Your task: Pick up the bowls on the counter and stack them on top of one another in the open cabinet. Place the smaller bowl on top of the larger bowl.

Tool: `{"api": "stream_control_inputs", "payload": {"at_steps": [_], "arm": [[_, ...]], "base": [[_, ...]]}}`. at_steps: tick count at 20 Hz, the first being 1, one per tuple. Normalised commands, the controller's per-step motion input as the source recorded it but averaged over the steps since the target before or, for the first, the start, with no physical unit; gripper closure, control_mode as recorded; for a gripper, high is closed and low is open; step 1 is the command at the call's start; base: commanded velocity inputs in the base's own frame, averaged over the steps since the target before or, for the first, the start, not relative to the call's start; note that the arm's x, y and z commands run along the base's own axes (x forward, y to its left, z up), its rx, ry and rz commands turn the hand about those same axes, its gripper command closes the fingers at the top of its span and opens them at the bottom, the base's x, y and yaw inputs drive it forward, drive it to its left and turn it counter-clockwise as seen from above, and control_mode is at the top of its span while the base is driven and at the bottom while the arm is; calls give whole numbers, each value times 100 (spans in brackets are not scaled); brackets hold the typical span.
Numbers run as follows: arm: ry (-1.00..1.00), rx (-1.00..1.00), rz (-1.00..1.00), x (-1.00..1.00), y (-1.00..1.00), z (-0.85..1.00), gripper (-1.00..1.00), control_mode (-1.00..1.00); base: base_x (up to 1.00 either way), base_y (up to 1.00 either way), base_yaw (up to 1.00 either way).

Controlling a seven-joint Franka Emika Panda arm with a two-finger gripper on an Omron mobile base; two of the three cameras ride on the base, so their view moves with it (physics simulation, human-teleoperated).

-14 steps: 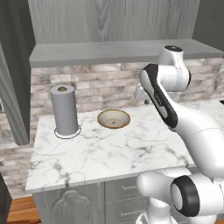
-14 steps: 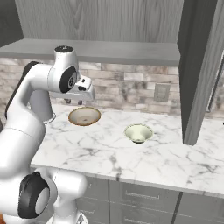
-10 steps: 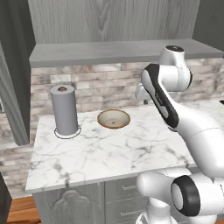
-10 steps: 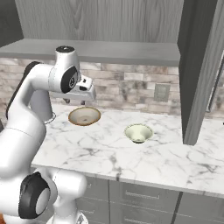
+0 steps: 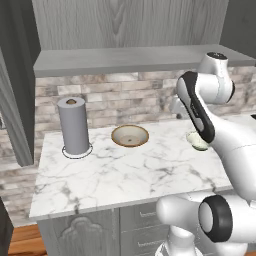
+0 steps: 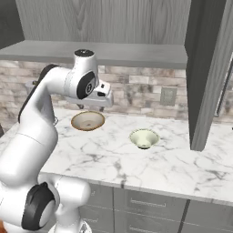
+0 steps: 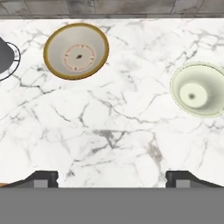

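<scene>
- Progress: neither bowl has been lifted; the larger bowl (image 7: pixel 76 51) and the smaller bowl (image 7: pixel 199 89) both sit on the counter (image 7: pixel 113 131), and the open cabinet (image 5: pixel 135 60) shelf holds nothing (judged: all stacking remains).
- Position: taking the larger bowl as landmark, the smaller bowl lies well apart to its right in the hand view; a paper-towel roll (image 5: pixel 74 126) stands near its other side.
- Orientation: both bowls upright, mouths upward; being round, neither has a long axis.
- Gripper (image 7: pixel 112 177): jaws spread wide, empty, above bare marble.

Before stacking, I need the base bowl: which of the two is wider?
The brown-rimmed bowl, beside the paper-towel roll. It is broad and shallow; the pale bowl is narrower and deeper.
</scene>
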Motion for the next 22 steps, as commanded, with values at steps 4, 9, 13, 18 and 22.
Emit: {"api": "stream_control_inputs", "payload": {"at_steps": [4, 9, 13, 18, 22], "arm": [[1, 0, 0, 0, -64, -4, -100, -100], [1, 0, 0, 0, -67, -7, -100, -100], [0, -3, 0, 0, -8, -3, -100, -100], [0, -7, 2, 0, 0, -29, -100, -100], [0, -13, 5, -5, 0, -64, -100, -100]], "base": [[0, 0, 0], [0, 0, 0], [0, 0, 0], [0, 0, 0], [0, 0, 0]]}}
